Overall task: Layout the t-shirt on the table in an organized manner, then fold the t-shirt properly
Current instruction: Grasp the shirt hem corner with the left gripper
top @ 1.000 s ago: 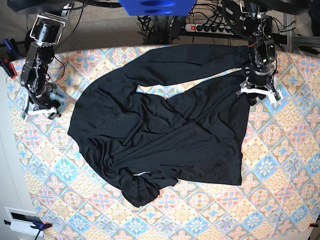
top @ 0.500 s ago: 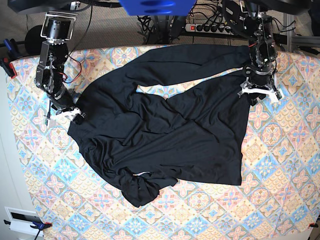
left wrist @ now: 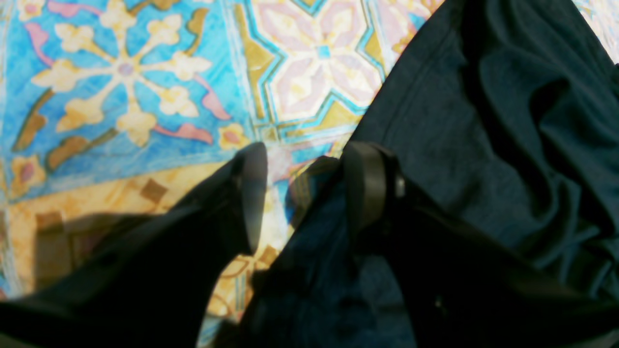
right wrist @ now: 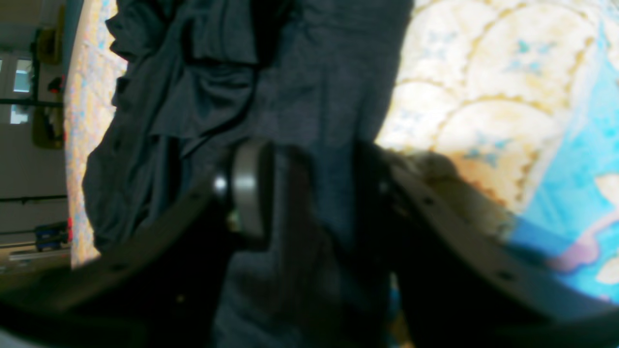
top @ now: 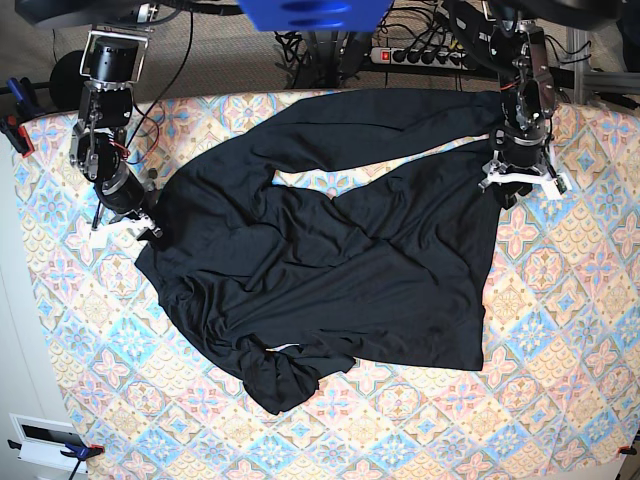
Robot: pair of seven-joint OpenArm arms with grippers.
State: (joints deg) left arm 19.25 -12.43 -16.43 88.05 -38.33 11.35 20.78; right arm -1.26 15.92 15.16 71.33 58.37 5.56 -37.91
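Plain black soft-fabric t-shirt (top: pixel 330 250), rumpled, spread across centre frame on pastel diamond-tiled table cloth (top: pixel 560 400). At upper right, left gripper (top: pixel 524 186) with jaws apart astride the shirt's edge (left wrist: pixel 435 145), one finger on bare cloth. At upper left, right gripper (top: pixel 128 224) with jaws straddling a fabric fold (right wrist: pixel 319 145); closure not discernible.

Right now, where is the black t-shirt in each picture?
Base view: the t-shirt lies spread and rumpled across the middle of the table.
Left wrist view: the t-shirt fills the right side, its edge by the left claw.
Right wrist view: the t-shirt fills the left and middle.
Shared landmark: the patterned table.
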